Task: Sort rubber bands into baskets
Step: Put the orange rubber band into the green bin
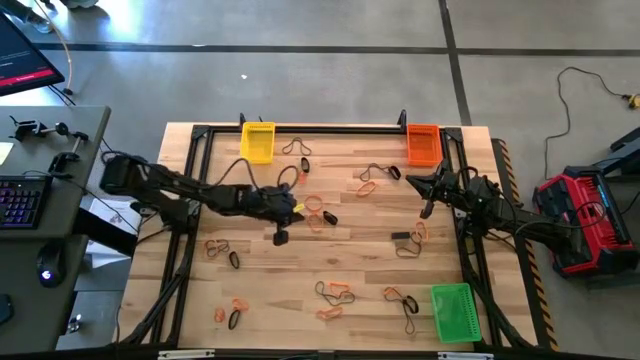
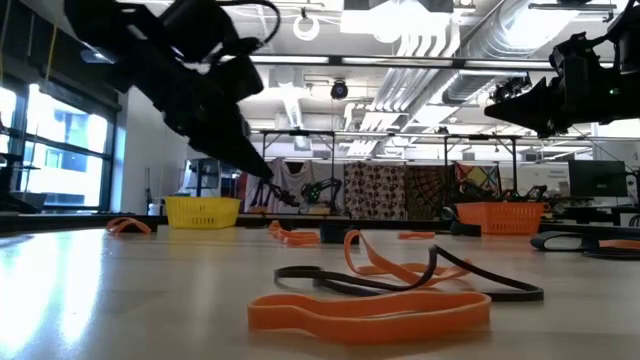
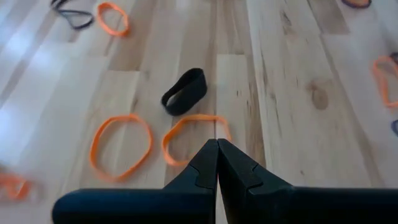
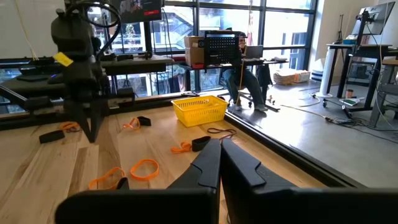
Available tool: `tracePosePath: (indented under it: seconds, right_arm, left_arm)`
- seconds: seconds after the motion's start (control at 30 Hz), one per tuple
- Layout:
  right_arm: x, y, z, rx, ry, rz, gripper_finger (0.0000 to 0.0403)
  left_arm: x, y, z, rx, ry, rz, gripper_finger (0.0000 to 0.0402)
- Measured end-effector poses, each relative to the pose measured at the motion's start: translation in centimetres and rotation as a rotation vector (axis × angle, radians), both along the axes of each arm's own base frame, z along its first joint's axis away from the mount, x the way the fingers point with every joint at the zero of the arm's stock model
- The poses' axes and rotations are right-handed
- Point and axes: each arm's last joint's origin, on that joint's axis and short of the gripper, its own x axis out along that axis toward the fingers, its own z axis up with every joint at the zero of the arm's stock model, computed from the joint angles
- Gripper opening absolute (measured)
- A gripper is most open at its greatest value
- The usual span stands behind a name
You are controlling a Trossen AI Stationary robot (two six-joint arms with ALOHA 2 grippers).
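Two orange bands (image 3: pixel 186 140) beneath left tool (image 3: pixel 217 149)

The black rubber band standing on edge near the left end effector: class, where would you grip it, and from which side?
Grip the black rubber band across its raised upper strip, coming straight down from above. It stands on edge as a wide, curled loop, so its top offers a wall to pinch, unlike the flat orange rubber bands beside it. The left end effector, fingers shut, must open first.
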Motion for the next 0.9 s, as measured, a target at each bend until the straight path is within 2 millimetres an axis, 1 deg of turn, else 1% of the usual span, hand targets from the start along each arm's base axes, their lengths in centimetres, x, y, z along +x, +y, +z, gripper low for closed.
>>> tracePosePath:
  seconds: [0.13, 0.27, 0.53, 0.67, 0.8, 0.9]
  right_arm:
    - [0.0, 0.0, 0.0, 0.000, 0.001, 0.000, 0.0000]
    - [0.0, 0.0, 0.0, 0.000, 0.000, 0.000, 0.0000]
    - [0.0, 0.0, 0.0, 0.000, 0.001, 0.000, 0.0000]
    - [0.0, 0.0, 0.0, 0.000, 0.001, 0.000, 0.0000]
    - [0.0, 0.0, 0.0, 0.000, 0.001, 0.000, 0.0000]
    - [0.0, 0.0, 0.0, 0.000, 0.001, 0.000, 0.0000]
  left_arm:
    - [1.3, 0.0, -1.1, 0.011, 0.045, -0.009, 0.0001]
    - [2.2, 0.0, -2.2, 0.041, 0.090, -0.038, 0.0008]
    - [3.9, -0.9, -3.3, 0.128, 0.123, -0.149, 0.0052]
    - [5.0, -1.2, -3.8, 0.138, 0.132, -0.166, 0.0074]
    - [5.7, -1.2, -4.8, 0.128, 0.169, -0.165, 0.0085]
    - [6.0, -1.2, -5.0, 0.115, 0.187, -0.153, 0.0085]
